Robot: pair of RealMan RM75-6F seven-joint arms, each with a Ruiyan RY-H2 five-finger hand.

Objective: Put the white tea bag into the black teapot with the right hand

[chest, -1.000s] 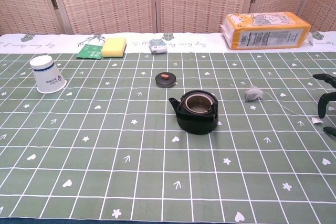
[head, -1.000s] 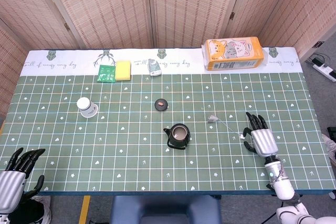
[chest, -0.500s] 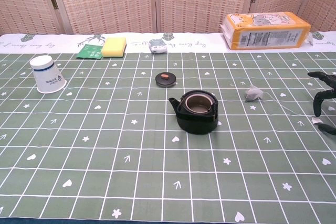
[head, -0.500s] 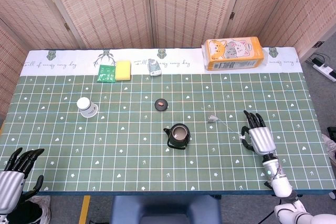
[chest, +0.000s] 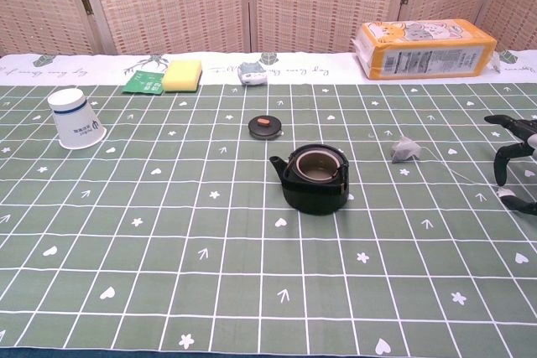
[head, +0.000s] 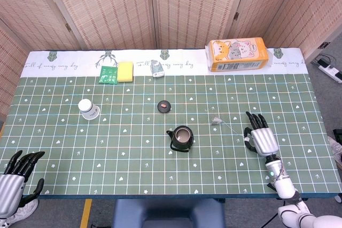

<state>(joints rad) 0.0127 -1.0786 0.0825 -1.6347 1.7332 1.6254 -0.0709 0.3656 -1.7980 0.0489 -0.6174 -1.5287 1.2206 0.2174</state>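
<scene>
The white tea bag [head: 215, 120] [chest: 404, 150] lies on the green cloth, right of the black teapot [head: 181, 138] [chest: 315, 178], which stands open with no lid. A thin string runs from the bag to its paper tag [chest: 506, 193]. My right hand [head: 260, 138] [chest: 513, 153] rests palm down with its fingers half open, right at the tag and well right of the bag, holding nothing I can see. Spread-fingered and empty, my left hand [head: 13, 177] hangs off the table's front left corner.
The teapot lid [head: 164, 106] [chest: 263, 127] lies behind the pot. A white paper cup [head: 88, 109] stands upside down at the left. A green packet [head: 109, 73], yellow sponge [head: 125, 71], small wrapper [head: 156, 68] and orange box [head: 237, 54] line the back edge.
My right hand has crept a little forward and left, toward the tag and the tea bag. The left hand and the objects have stayed put.
</scene>
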